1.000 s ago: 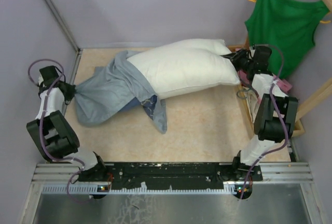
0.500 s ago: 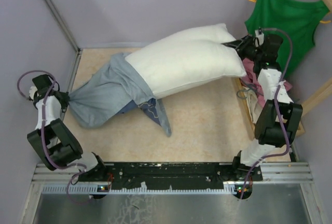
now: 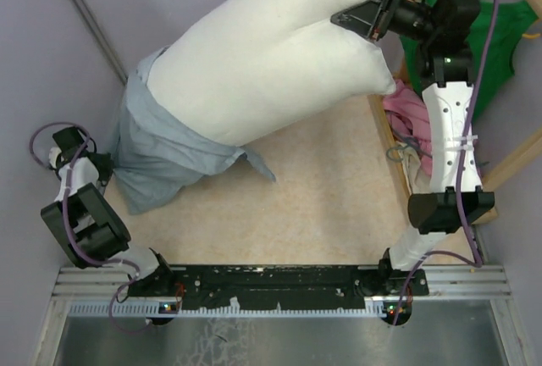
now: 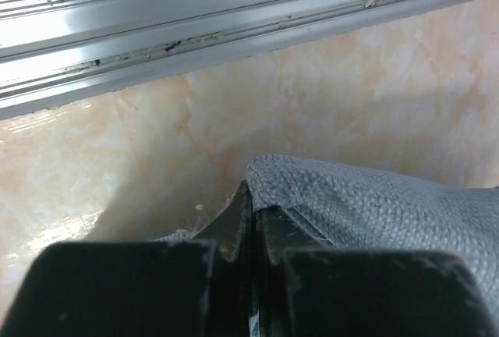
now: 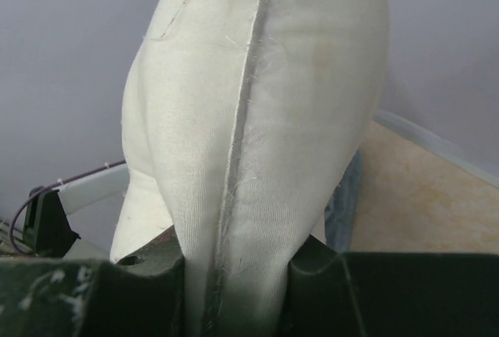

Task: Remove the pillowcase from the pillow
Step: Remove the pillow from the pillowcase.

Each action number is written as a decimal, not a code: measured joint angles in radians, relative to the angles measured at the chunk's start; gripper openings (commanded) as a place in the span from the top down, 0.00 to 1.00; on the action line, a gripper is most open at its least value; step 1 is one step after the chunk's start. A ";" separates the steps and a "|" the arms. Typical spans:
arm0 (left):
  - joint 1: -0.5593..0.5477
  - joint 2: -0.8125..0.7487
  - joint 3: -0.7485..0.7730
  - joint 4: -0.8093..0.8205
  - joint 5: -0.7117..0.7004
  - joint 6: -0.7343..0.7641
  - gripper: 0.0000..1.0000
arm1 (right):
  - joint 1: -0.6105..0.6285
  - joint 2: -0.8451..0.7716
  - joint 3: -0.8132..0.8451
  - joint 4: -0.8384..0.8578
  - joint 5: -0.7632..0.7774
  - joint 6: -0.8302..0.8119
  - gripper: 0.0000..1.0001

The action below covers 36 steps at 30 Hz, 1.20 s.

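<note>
You see the pillow [image 5: 296,118] as matt white woven cloth, its seam frayed. Your pillowcase [image 4: 390,212] is coarse grey-blue cloth with a visible weave. The surface [image 4: 351,95] looks smooth, marbled beige, faintly shiny. The rail [image 4: 195,17] is brushed, glossy metal. The left fingers [image 4: 125,290] look matt black plastic.

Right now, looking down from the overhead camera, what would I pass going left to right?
The left pincer → pillowcase → pillow → pink garment → green tank top.
</note>
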 measured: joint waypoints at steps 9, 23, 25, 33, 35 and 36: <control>-0.001 0.007 0.000 0.025 0.047 -0.001 1.00 | -0.212 -0.018 0.002 0.410 -0.116 0.322 1.00; 0.035 0.043 0.000 0.050 -0.115 0.011 1.00 | -0.596 0.005 0.204 0.933 0.057 0.721 1.00; 0.035 0.043 0.000 0.050 -0.115 0.011 1.00 | -0.600 0.005 0.190 0.950 0.077 0.731 1.00; 0.043 -0.033 -0.089 0.197 0.018 0.057 0.17 | -0.427 0.024 0.186 0.818 0.073 0.639 1.00; 0.040 -0.140 -0.188 0.301 0.096 0.073 0.00 | -0.360 0.029 0.186 0.767 0.062 0.600 1.00; 0.030 -0.204 -0.229 0.332 0.123 0.080 0.00 | -0.327 0.032 0.186 0.746 0.056 0.581 1.00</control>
